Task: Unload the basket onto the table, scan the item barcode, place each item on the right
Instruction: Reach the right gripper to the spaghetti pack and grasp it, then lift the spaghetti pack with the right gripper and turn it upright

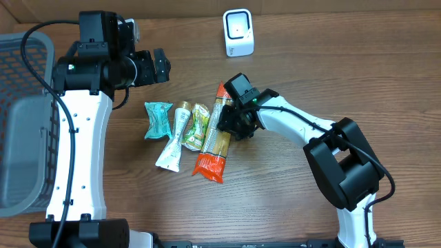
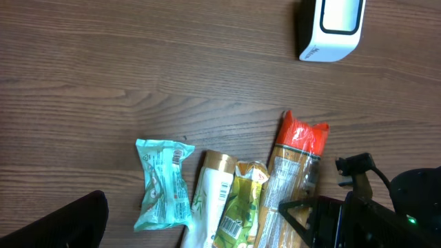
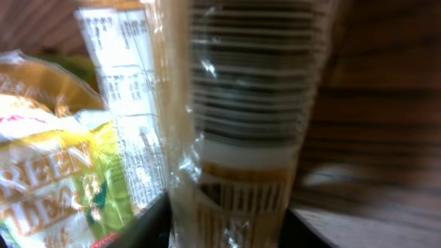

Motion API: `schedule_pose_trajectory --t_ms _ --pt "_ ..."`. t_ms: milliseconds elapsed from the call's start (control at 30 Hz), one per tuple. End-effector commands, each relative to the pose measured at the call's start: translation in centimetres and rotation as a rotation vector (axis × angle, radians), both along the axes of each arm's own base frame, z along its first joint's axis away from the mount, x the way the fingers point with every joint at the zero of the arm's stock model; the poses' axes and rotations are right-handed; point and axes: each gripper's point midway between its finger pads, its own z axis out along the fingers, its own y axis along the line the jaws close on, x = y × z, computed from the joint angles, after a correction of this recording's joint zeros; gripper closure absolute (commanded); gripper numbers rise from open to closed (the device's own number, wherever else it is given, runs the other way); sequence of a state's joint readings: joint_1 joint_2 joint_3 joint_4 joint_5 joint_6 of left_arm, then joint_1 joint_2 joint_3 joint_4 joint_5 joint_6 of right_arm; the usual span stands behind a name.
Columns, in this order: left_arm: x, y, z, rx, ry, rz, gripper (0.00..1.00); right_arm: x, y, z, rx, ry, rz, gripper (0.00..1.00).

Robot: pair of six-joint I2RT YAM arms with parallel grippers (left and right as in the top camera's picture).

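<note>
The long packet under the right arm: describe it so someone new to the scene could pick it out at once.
From the white scanner at the back, look down to the row of four items lying mid-table. The long packet is the rightmost, beneath the right gripper. It alone has bright orange ends, and it is the longest of the row.

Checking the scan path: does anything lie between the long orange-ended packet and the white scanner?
Nothing visible does. Only bare table lies between the packet and the scanner. The right gripper is already on the packet.
</note>
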State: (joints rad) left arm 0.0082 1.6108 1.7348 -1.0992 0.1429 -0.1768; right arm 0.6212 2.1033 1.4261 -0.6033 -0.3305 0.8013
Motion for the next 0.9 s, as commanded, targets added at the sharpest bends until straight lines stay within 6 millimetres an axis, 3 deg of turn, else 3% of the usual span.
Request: schedule_pose_trajectory --t_ms 0,100,233,400,500,700,767,867 --pt "0.1 -0.3 0.5 0.004 -0.019 -0.028 0.00 -0.8 0.1 -1.6 -0.012 0.050 0.000 0.79" --pt "0.1 -0.3 0.5 0.004 -0.019 -0.028 0.00 -1.0 0.0 -1.3 0.010 0.080 0.002 0.96" --pt "0.1 -0.3 0.5 0.004 -0.019 -0.028 0.00 -0.4 -1.2 0.0 0.004 0.091 0.013 0.96" --pt "0.1 -0.3 0.5 0.004 -0.019 -0.028 0.00 1.0 -3.0 4.0 -0.031 -0.046 0.200 0.96" --pt "0.1 -0.3 0.5 0.004 -0.019 -0.028 0.00 1.3 -5.9 5.9 -0.190 -0.110 0.286 0.96" --pt "0.1 -0.3 0.5 0.004 -0.019 -0.028 0.01 1.7 -13.2 7.3 -0.683 -0.182 0.293 0.96" --pt "0.1 -0.3 0.5 0.004 -0.019 -0.028 0.01 1.8 -14.1 7.5 -0.797 -0.219 0.286 0.96" --pt "0.1 -0.3 0.5 0.004 -0.019 -0.028 0.00 1.5 -13.3 7.9 -0.871 -0.276 0.320 0.96"
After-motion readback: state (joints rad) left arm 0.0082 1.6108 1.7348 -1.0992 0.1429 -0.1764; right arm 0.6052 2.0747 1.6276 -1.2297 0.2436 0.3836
